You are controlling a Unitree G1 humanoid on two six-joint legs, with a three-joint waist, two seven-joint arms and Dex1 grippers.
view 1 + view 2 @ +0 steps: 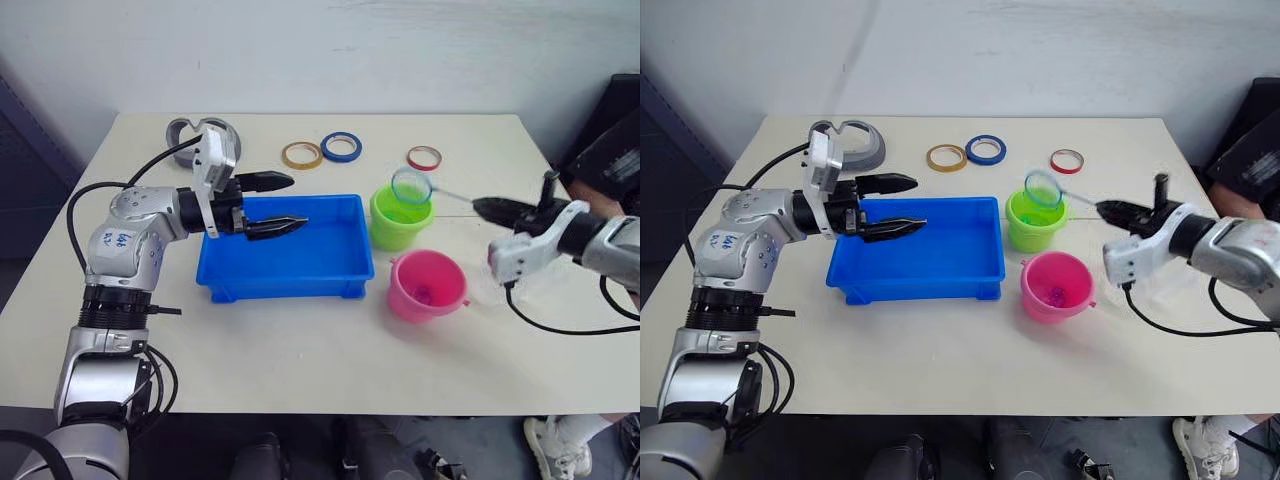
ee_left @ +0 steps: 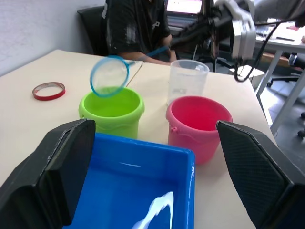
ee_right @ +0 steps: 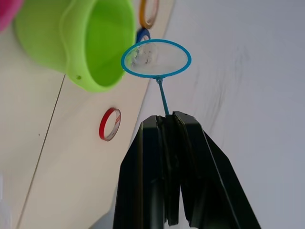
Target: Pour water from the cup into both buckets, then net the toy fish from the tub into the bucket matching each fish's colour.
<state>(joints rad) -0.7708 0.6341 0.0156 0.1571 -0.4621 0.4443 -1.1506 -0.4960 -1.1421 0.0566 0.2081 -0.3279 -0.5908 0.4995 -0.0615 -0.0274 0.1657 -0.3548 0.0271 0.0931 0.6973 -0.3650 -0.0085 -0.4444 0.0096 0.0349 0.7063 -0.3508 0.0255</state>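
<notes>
The blue tub point(image 1: 330, 275) sits mid-table, with water glinting in it in the left wrist view. My left gripper point(image 1: 288, 204) hovers open over the tub's left part, holding nothing. To the right of the tub stand the lime green bucket point(image 1: 398, 222) and, nearer me, the pink bucket point(image 1: 427, 285). A small dark pink shape point(image 1: 422, 294), perhaps a toy fish, lies in the pink bucket. My right gripper point(image 3: 167, 117) is shut on the net's thin handle. The net's light blue hoop point(image 1: 411, 186) hangs just above the green bucket. The clear cup point(image 2: 188, 78) stands to the right of the pink bucket.
Yellow point(image 1: 301, 155), blue point(image 1: 341, 147) and red point(image 1: 424, 157) tape rings lie along the table's far side, with a grey curved object point(image 1: 200, 135) at the far left. A person in dark clothes point(image 1: 610, 150) sits at the table's right end.
</notes>
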